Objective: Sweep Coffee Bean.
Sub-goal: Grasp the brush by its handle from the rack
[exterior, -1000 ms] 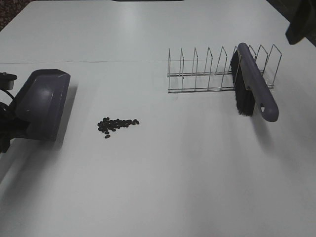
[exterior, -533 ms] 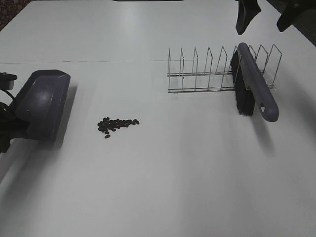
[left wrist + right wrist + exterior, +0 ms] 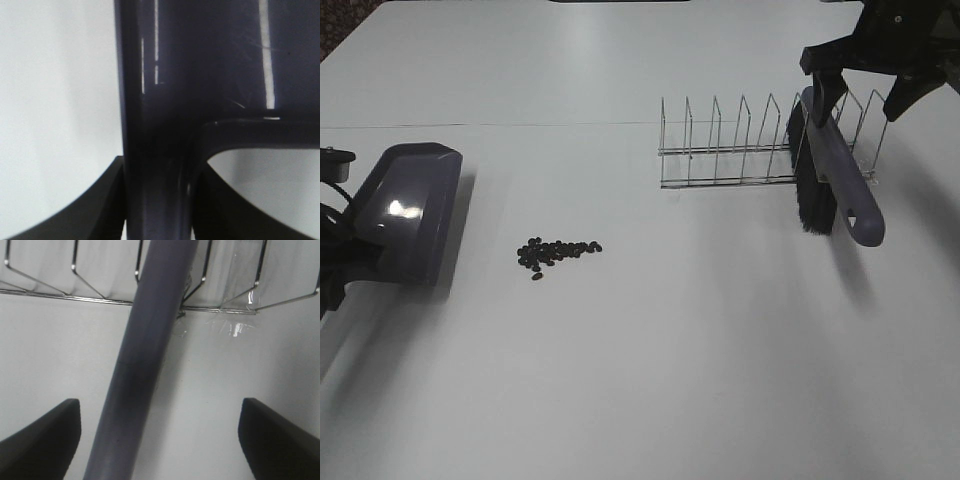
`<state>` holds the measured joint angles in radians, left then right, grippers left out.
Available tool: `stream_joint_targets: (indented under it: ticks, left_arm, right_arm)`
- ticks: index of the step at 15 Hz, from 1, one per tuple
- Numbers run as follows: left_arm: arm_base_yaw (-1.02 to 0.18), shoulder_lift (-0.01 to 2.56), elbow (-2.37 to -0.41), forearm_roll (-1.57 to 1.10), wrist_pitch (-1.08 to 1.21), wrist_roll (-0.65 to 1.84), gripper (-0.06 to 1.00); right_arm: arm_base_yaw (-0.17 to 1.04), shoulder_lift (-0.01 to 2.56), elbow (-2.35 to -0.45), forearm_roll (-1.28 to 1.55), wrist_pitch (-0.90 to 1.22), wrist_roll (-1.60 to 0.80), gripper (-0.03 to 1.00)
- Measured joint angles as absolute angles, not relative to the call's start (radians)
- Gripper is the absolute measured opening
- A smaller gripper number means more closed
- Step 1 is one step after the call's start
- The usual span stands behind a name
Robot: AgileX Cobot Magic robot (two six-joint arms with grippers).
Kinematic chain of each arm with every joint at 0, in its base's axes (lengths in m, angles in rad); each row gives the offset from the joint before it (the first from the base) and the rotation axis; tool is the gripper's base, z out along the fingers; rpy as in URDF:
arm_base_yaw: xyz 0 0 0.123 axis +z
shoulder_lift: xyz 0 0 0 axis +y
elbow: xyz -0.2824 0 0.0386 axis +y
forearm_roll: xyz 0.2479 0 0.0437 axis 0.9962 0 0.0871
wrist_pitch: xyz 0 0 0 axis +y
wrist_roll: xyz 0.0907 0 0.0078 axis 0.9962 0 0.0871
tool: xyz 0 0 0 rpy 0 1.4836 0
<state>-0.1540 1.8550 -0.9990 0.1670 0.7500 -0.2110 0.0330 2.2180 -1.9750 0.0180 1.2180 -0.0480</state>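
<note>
My left gripper [image 3: 157, 200] is clamped on the dustpan [image 3: 405, 210] handle at the left edge. My right gripper [image 3: 860, 98] hangs spread wide over the brush [image 3: 840, 175] at upper right. The coffee beans [image 3: 558, 252] lie left of centre, near the dustpan.

wire rack [image 3: 720, 152] prongs flanking the brush [image 3: 840, 180], open table [image 3: 670, 330] between dustpan [image 3: 405, 205] and coffee bean [image 3: 558, 252]
</note>
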Motion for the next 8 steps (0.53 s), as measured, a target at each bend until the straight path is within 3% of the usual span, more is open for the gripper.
stream_joint_targets:
  ticks: [8]
  left_arm:
    - [-0.154,1.855,-0.999,0.145,0.750,-0.211,0.33]
  right_arm:
    - [0.025,2.282,-1.978,0.105,1.142,-0.067,0.72]
